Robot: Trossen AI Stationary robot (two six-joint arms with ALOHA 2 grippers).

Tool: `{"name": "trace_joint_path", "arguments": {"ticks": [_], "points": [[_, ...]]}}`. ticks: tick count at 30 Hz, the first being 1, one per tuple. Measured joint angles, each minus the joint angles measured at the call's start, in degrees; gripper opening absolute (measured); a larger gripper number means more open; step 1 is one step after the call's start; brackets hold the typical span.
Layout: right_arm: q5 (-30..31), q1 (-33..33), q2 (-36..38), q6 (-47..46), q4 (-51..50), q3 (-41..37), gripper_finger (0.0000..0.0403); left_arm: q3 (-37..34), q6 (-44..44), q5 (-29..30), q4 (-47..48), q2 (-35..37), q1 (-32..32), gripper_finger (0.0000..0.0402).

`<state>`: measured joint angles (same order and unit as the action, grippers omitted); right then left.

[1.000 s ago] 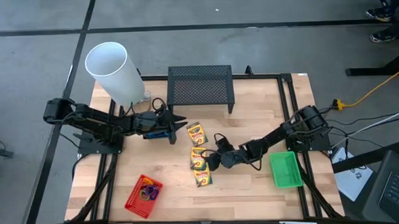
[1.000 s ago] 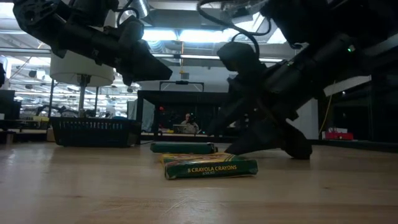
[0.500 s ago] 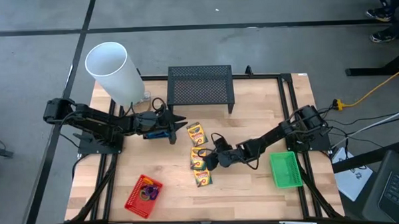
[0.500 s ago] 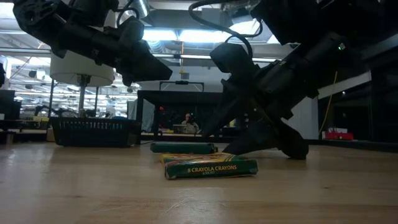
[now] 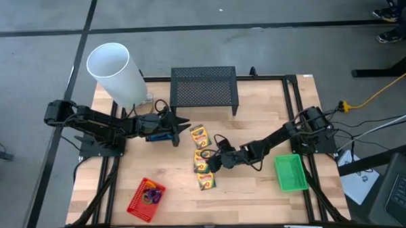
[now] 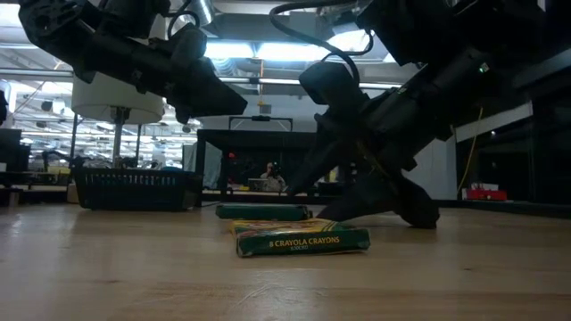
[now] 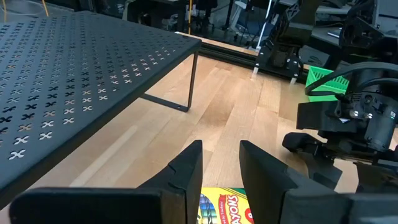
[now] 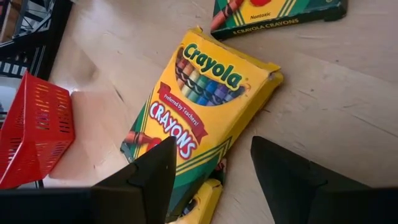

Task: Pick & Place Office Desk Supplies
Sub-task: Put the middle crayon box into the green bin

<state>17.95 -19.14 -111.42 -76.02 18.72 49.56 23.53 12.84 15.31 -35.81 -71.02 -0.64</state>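
Observation:
Three yellow-and-green crayon boxes lie flat in a row at mid-table: a far one (image 5: pixel 200 136), a middle one (image 5: pixel 203 161) and a near one (image 5: pixel 207 180). My right gripper (image 5: pixel 213 162) reaches in from the table's right, slanting down. It is open, with its fingers over the right end of the middle box (image 8: pixel 199 118). I see no touch. My left gripper (image 5: pixel 184 126) hangs above the table just left of the far box (image 7: pixel 224 205), open, with nothing between its fingers (image 7: pixel 221 168).
A red mesh basket (image 5: pixel 146 197) holding purple and orange loops sits near left. A green mesh basket (image 5: pixel 290 172) lies near right. The wide black mesh stand (image 5: pixel 203 87) and a big white cylinder (image 5: pixel 113 70) stand at the far side. Something blue (image 5: pixel 156 136) shows under my left arm.

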Motion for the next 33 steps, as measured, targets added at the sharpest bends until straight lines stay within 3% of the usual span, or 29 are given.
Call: {"name": "trace_joint_path", "arguments": {"ticks": [4,13,16,20,22,33], "points": [[0.5,0.0,-1.3,0.9,1.0,1.0,0.0213,0.0,0.0,0.0,0.0,0.0,0.0,0.0104],[-1.1,1.9,-7.6,5.3,-2.1,11.0,0.0209,0.0,0.0,-0.5,-0.2,0.0,0.0,0.0104],[-2.4,2.8,-7.8,5.8,-4.5,11.8,0.0174,0.0,0.0,-1.6,-0.2,0.0,0.0,0.0104],[-4.0,3.5,-7.8,7.4,-5.7,11.9,0.0055,0.0,0.1,-2.0,-0.2,0.0,0.0,0.0104],[-3.6,3.5,-7.8,8.9,-5.8,11.9,0.0018,0.0,0.1,-2.0,-0.2,0.0,0.0,0.0104],[-2.1,2.9,-5.9,15.1,-5.2,11.5,0.0002,0.0,1.5,-2.6,-0.2,0.0,0.0,0.0104]]}}
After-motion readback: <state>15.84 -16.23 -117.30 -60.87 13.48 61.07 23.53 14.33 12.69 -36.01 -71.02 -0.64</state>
